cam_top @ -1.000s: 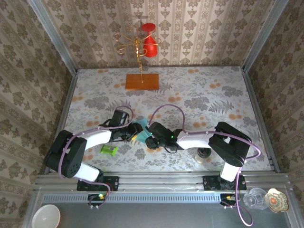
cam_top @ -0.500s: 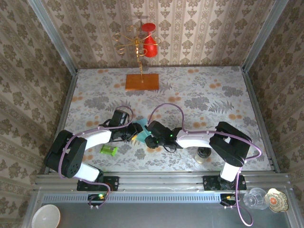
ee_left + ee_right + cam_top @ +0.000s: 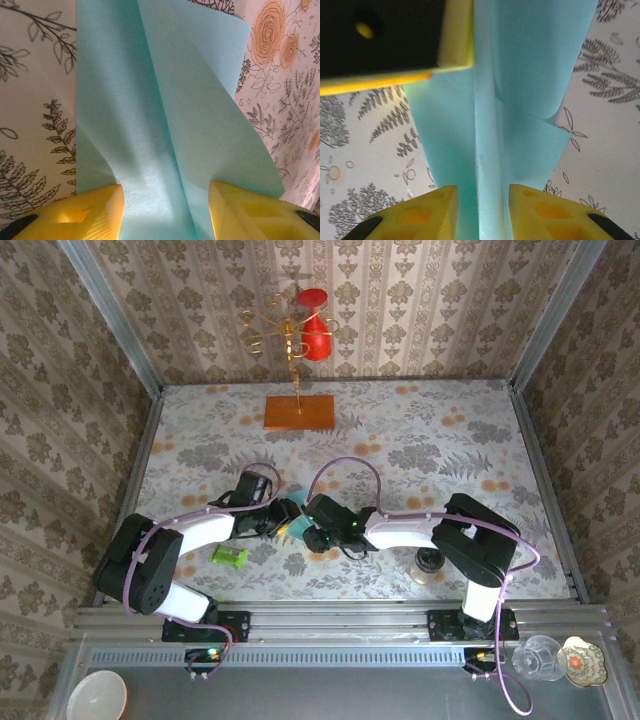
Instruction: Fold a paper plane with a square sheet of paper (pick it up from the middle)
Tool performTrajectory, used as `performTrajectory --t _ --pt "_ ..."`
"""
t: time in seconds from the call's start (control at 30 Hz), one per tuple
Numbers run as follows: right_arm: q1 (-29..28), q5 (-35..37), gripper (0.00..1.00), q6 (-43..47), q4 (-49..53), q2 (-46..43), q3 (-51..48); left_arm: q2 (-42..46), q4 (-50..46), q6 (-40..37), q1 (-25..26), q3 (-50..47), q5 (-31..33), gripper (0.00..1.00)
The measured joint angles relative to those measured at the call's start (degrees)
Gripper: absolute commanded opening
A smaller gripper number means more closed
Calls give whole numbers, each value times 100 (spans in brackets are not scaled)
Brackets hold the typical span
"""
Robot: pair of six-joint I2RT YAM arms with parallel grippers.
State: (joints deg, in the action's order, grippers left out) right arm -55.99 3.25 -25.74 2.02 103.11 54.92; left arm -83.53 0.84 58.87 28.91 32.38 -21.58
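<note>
change: since a second ago the right arm's elbow and forearm have shifted left, bringing its gripper closer to the left one, and less teal shows between them; the left arm has stayed put.
left gripper (image 3: 166,194): about half open, yellow fingers (image 3: 90,212) well apart, tips down at the sheet, one on each side of its long fold; we see no pinch.
left arm (image 3: 195,530): elbow out by the left wall, forearm reaching right, low over the table.
sheet of paper (image 3: 150,125): light blue, part folded, flaps meeting along a centre crease, lying on the cloth between both grippers.
right gripper (image 3: 484,192): narrow, fingers close on either side of the raised centre ridge; we cannot tell whether they pinch it.
right arm (image 3: 410,530): elbow raised at the right, white forearm stretched left and low.
table (image 3: 430,450): floral cloth; flat green piece (image 3: 229,556) just beside the left forearm; orange board (image 3: 299,412) at the far edge, bearing a gold stand (image 3: 288,335) with one red goblet (image 3: 317,338).
room: patterned wallpaper on three sides, metal frame posts.
</note>
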Motion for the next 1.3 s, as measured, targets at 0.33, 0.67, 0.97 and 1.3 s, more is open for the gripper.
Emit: performTrajectory --t 0.33,0.67,0.97,1.3 --pt "-15 0 28 0 2 42 11 0 0 0 0 0 0 50" --pt "-15 103 25 0 15 42 164 0 0 0 0 0 0 50" --pt "-15 101 17 0 107 52 173 2 -4 0 0 0 2 49" --pt "-13 63 9 -20 103 90 173 354 -168 7 4 -66 155 48"
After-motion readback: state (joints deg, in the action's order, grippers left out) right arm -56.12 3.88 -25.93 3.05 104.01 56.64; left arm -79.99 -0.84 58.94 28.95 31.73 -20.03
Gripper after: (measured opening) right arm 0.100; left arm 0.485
